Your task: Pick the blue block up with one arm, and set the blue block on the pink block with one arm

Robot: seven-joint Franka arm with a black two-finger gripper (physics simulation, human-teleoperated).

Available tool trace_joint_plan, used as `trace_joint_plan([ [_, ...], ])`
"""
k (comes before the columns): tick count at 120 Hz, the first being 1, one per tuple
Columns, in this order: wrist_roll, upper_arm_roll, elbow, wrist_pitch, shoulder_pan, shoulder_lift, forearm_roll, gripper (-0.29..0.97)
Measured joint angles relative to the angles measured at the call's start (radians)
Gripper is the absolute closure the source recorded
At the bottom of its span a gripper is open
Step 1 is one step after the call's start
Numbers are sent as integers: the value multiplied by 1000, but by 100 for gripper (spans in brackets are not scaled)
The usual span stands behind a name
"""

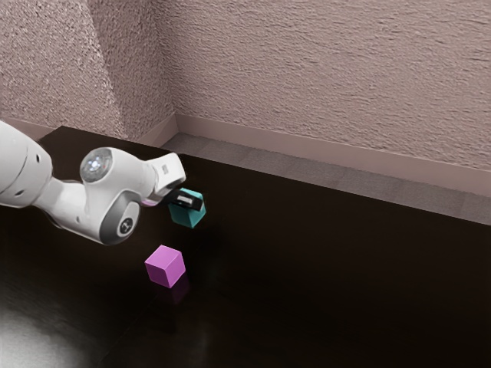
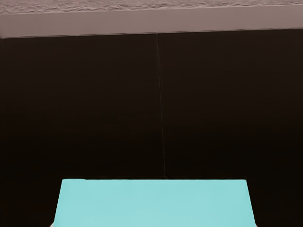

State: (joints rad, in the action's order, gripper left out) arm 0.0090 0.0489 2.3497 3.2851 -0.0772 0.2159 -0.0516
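The blue block (image 1: 189,214), teal in colour, sits under my hand near the middle of the dark table. My black gripper (image 1: 184,201) comes down on it from the exterior view's left and is shut on it, with one finger showing against its top face. In the wrist view the blue block (image 2: 154,203) lies large right under the hand. The pink block (image 1: 165,265) rests on the table a short way nearer the front than the blue block, apart from it and from the gripper.
The dark glossy table (image 1: 322,276) stretches wide toward the exterior view's right. Its far edge (image 1: 330,180) runs along a strip of floor below the rough pinkish wall (image 1: 322,69). My white arm (image 1: 69,195) spans the left side.
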Motion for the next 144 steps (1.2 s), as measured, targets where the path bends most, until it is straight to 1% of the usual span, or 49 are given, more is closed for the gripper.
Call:
trace_joint_plan([
  [24,0,-7,114,2,-13,-104,-1,29],
  [50,0,-8,177,4,-41,-157,-28,29],
  [79,0,-9,228,12,-42,-199,-34,29],
  [107,0,-9,235,21,-45,-198,-35,29],
  [144,0,-9,297,42,-47,-225,-36,29],
])
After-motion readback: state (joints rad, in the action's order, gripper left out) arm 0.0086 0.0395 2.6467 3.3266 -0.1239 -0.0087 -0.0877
